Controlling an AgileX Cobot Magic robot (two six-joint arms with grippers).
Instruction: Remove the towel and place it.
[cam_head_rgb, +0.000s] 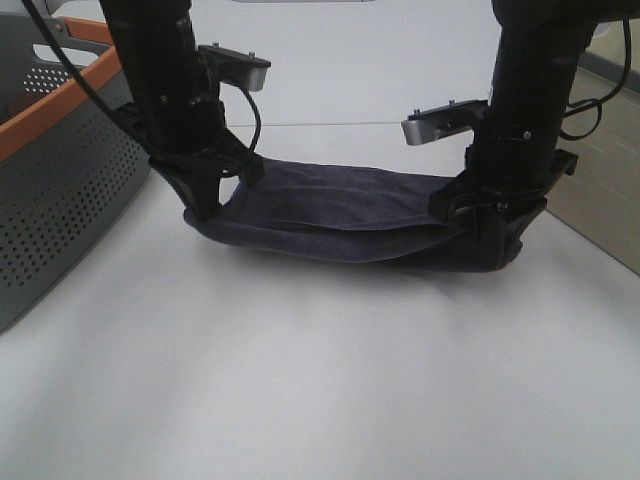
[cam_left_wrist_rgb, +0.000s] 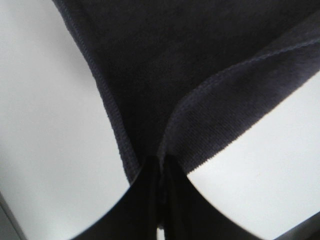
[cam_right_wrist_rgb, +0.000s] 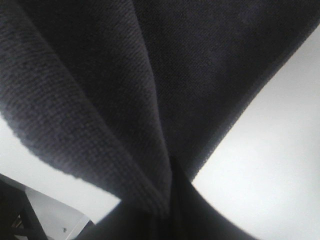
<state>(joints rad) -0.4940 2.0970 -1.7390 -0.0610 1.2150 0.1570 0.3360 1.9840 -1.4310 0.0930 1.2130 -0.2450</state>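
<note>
From the high camera, the towel (cam_head_rgb: 345, 215) hangs as a shallow sling just above or brushing the white table (cam_head_rgb: 300, 380), its long axis running from 9 o'clock to 3 o'clock across the middle of the view. The left gripper (cam_head_rgb: 205, 185) pinches the end at 9 o'clock and the right gripper (cam_head_rgb: 490, 215) pinches the end at 3 o'clock, so neither arm is nearer: each sits right at its own corner, and the cloth sags between them with a folded layer lying along its front edge. The coming move seems to turn on both ends travelling together, since the span between the arms sets how taut the towel is. A grey perforated basket (cam_head_rgb: 60, 180) with an orange rim stands at about 9 to 10 o'clock, just beside the left arm, and looks the likeliest thing to catch on a leftward swing. In the left wrist view the dark fingers (cam_left_wrist_rgb: 145, 200) are pressed together on a gathered corner of the towel (cam_left_wrist_rgb: 190, 75), hemmed edges fanning away over bare table. In the right wrist view the closed fingers (cam_right_wrist_rgb: 185, 210) likewise clamp a bunched corner of the towel (cam_right_wrist_rgb: 165, 65), folds spreading outward, with white surface showing either side.
</note>
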